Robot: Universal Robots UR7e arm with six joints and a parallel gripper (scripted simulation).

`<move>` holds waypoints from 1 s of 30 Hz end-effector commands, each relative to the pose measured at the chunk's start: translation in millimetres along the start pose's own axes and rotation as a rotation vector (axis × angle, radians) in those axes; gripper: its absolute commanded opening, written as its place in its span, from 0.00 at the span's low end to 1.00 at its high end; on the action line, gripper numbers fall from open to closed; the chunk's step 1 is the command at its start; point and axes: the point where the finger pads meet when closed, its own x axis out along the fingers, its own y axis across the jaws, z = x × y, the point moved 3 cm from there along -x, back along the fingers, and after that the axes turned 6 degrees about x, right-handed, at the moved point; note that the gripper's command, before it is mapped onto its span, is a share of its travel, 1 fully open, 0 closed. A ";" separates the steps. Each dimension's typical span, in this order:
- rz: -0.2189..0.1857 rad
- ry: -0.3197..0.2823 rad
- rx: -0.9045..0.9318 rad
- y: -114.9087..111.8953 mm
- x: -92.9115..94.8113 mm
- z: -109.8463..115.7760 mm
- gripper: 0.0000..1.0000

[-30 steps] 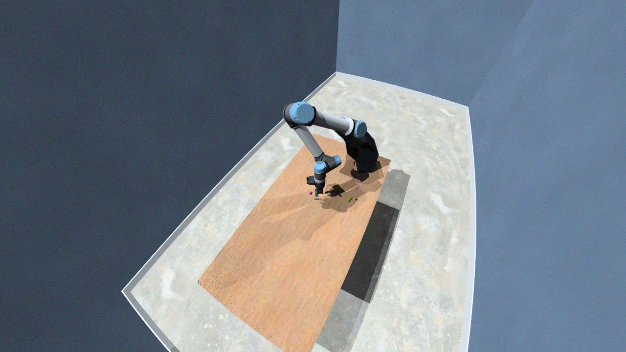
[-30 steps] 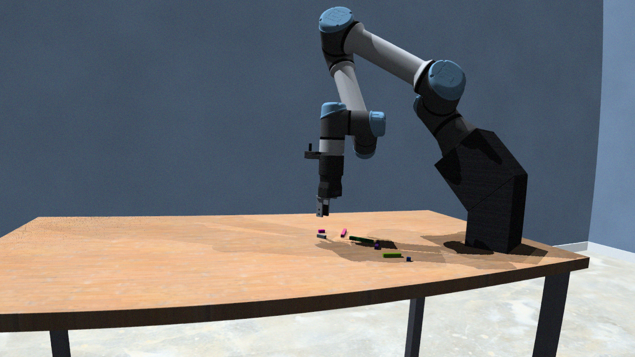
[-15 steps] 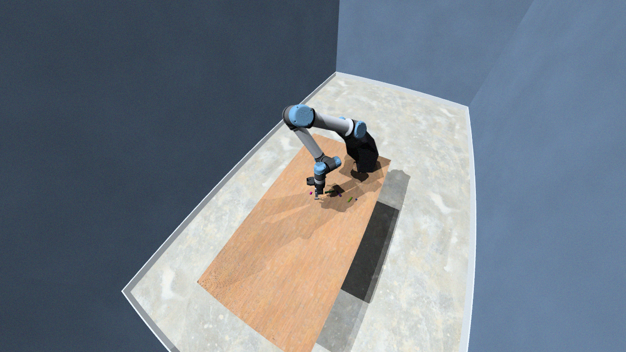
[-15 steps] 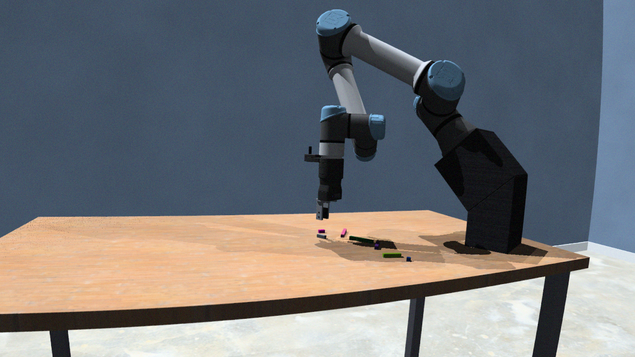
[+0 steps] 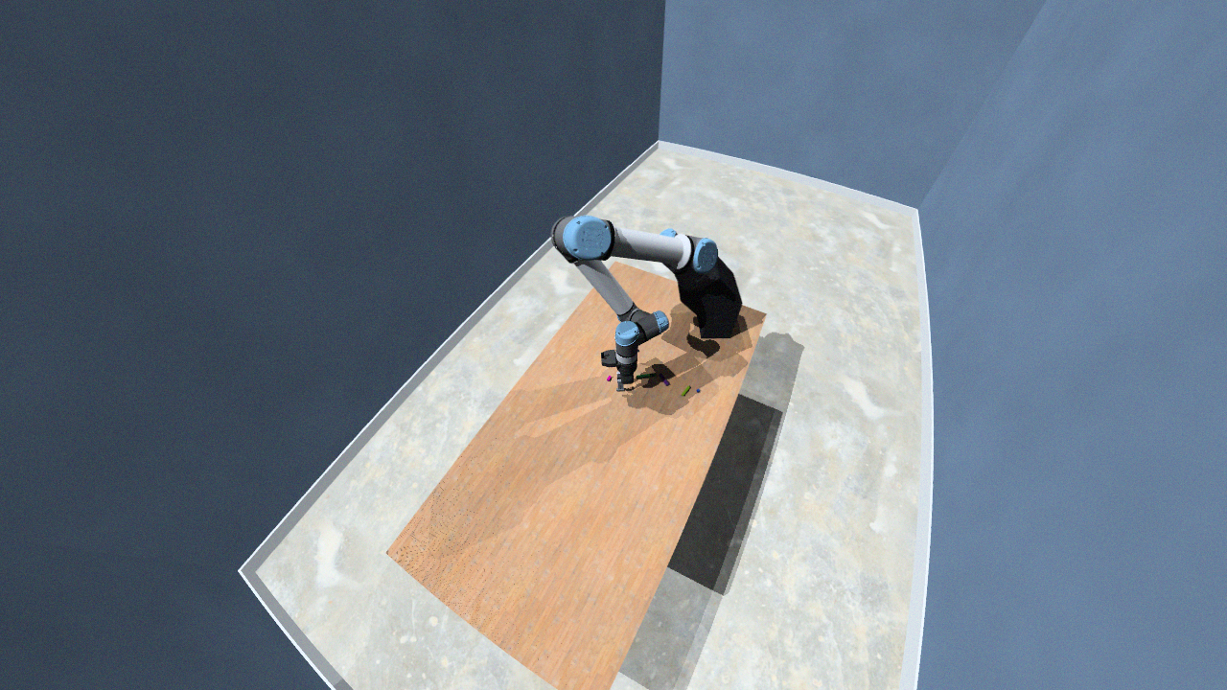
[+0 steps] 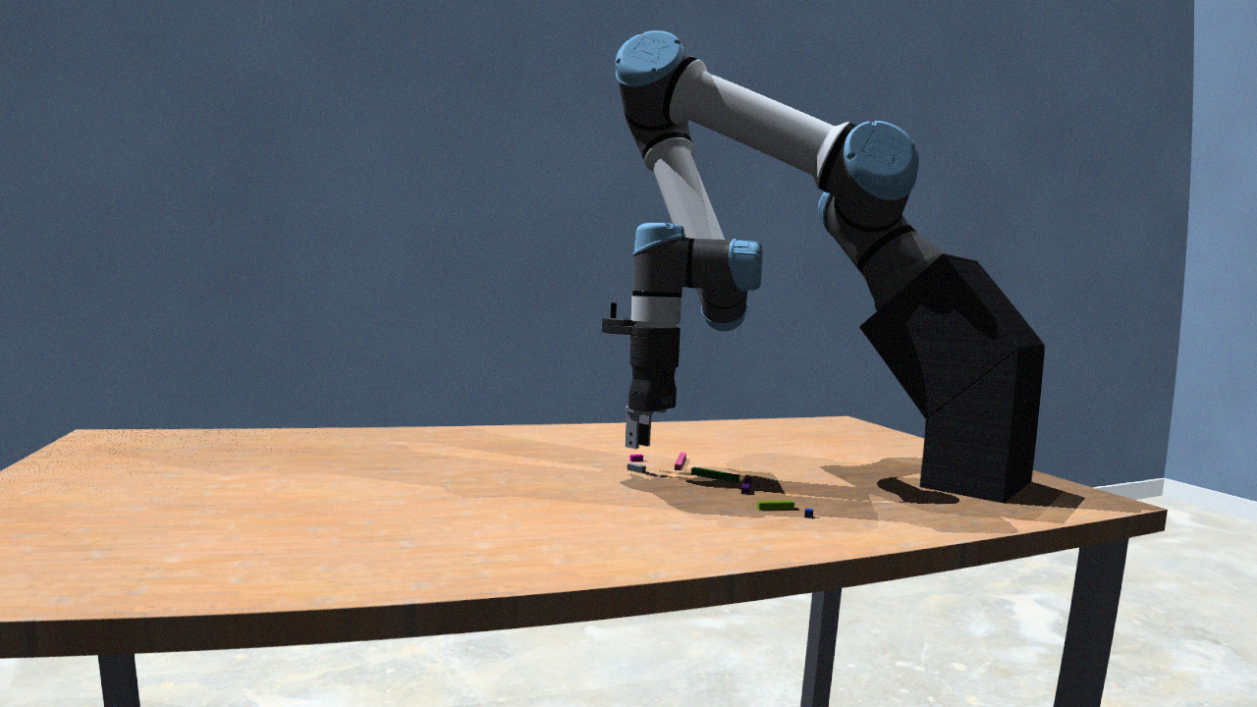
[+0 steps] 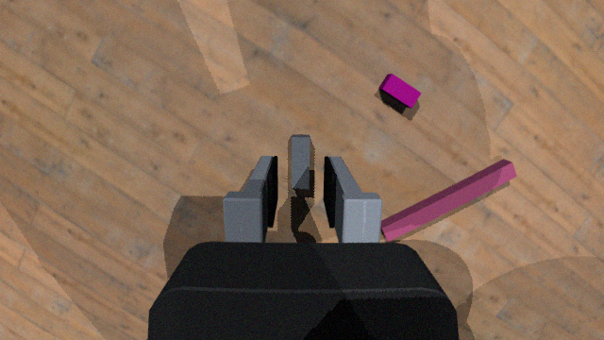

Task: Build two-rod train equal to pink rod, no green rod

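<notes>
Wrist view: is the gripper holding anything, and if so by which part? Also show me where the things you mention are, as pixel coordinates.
Nothing is held. The open gripper (image 5: pixel 621 387) (image 6: pixel 636 446) (image 7: pixel 300 178) hovers over the grey rod (image 6: pixel 636 467) (image 7: pixel 300 158), which lies on the table.

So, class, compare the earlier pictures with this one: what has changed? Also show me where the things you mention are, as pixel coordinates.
The gripper (image 5: pixel 621 382) (image 6: pixel 637 446) (image 7: pixel 300 178) has moved down, closer to the grey rod (image 5: pixel 620 389) (image 6: pixel 635 467) (image 7: pixel 300 156) on the table (image 5: pixel 548 515) (image 6: pixel 352 527) (image 7: pixel 118 118). Nothing was visibly taken hold of or let go; the jaws stand apart, not gripping it. The rods in view stayed where they were.
</notes>
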 end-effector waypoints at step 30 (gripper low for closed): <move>-0.001 0.001 0.000 0.1 21.8 -0.6 0.54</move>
